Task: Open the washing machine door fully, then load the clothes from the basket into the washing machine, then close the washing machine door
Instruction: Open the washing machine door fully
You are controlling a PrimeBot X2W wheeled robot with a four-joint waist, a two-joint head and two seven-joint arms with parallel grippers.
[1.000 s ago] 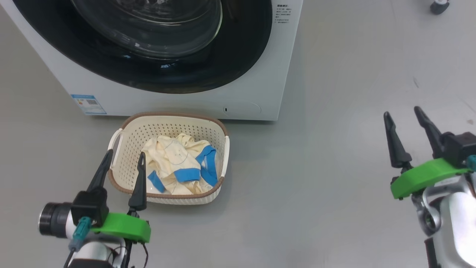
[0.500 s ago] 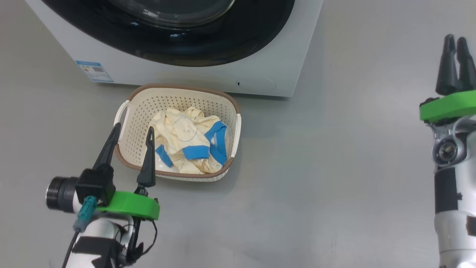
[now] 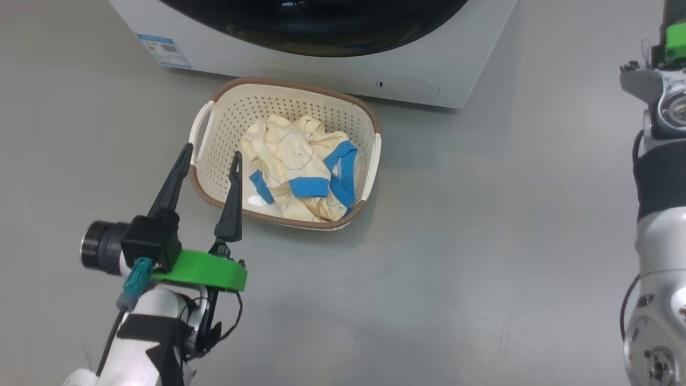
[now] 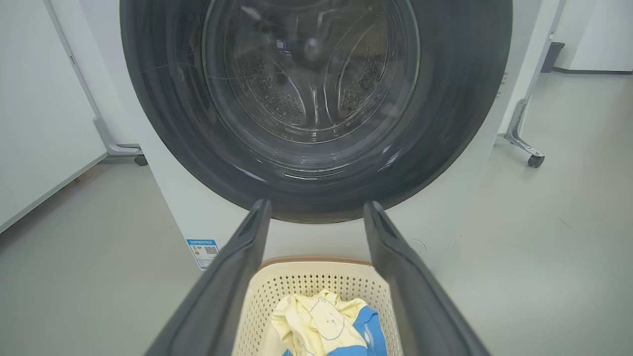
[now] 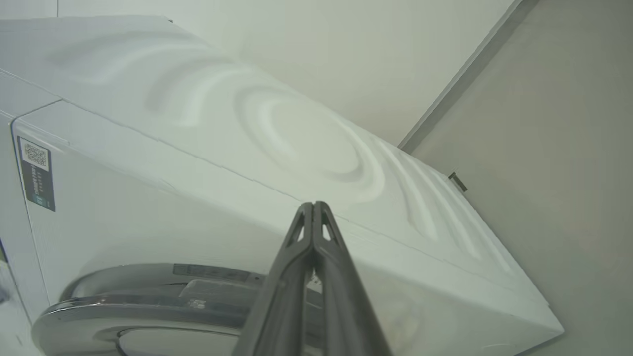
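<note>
Right pincer (image 5: pixel 314 212) has its two dark fingers pressed together with nothing between them. It points at the white side panel of the washing machine (image 5: pixel 306 148), close to the bright curved edge of the washing machine door (image 5: pixel 123 301).

The left wrist view shows that door (image 4: pixel 316 99) lying flat against the front, so opening it looks like the step in hand. The joined tips would serve best as a thin hook: slip them behind the door's free edge, then pull along an arc about the hinge rather than straight out, and follow through until the door swings wide. I cannot tell where the catch sits.

Left pincer (image 3: pixel 211 153) stands apart and empty at the near rim of the basket (image 3: pixel 370 115). The basket sits on the floor just in front of the machine, with the clothes (image 3: pixel 300 166) heaped inside. That arm is best kept low, out of the door's sweep.
</note>
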